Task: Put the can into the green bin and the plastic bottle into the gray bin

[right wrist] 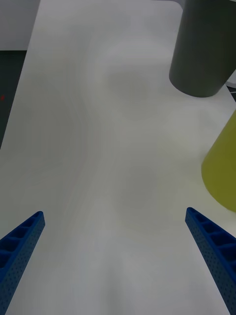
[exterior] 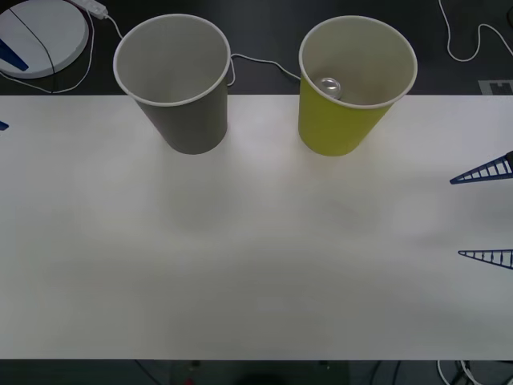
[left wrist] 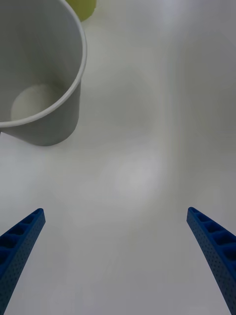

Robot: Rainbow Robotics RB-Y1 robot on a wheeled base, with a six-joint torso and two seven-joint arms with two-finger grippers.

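The gray bin (exterior: pixel 188 120) stands at the table's back left, and the left wrist view looks down into its pale, bare inside (left wrist: pixel 34 101). To its right stands the green bin (exterior: pixel 337 128), with the can's silver top (exterior: pixel 329 85) showing inside it. My right gripper (exterior: pixel 455 218) is open at the table's right edge, apart from both bins (right wrist: pixel 201 49) (right wrist: pixel 223 167), with nothing between its fingers (right wrist: pixel 114 212). My left gripper (left wrist: pixel 115 210) is open and holds nothing, beside the gray bin; both fingertips poke in at the front view's left edge. The plastic bottle is out of view.
The white table (exterior: pixel 256 265) stretches wide in front of the bins. Behind it on the dark floor lie a round white device (exterior: pixel 44 32) at the back left and loose white cables (exterior: pixel 264 64) (exterior: pixel 465 48).
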